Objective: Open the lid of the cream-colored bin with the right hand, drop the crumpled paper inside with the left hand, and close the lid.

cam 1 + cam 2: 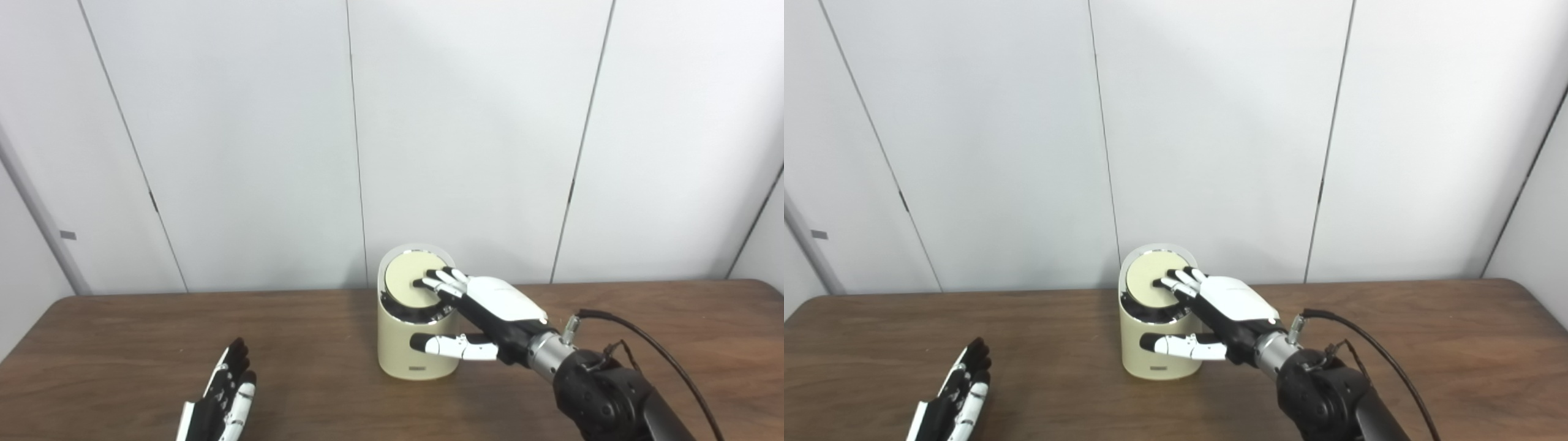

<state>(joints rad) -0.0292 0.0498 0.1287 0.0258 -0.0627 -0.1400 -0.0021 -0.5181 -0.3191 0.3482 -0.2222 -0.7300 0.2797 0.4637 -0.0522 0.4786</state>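
Note:
The cream-colored bin (404,349) stands upright near the middle of the brown table. Its round lid (407,282) is tilted, with a dark gap showing under its front edge. My right hand (484,312) is open, its fingertips (429,283) resting on the lid's right side and its thumb in front of the bin's wall. My left hand (223,398) is held open and empty above the table at the lower left, fingers stretched forward. No crumpled paper shows in either view.
The brown table (122,343) runs across the view, with its far edge against a white panelled wall (245,153). A black cable (661,355) loops from my right wrist over the table's right side.

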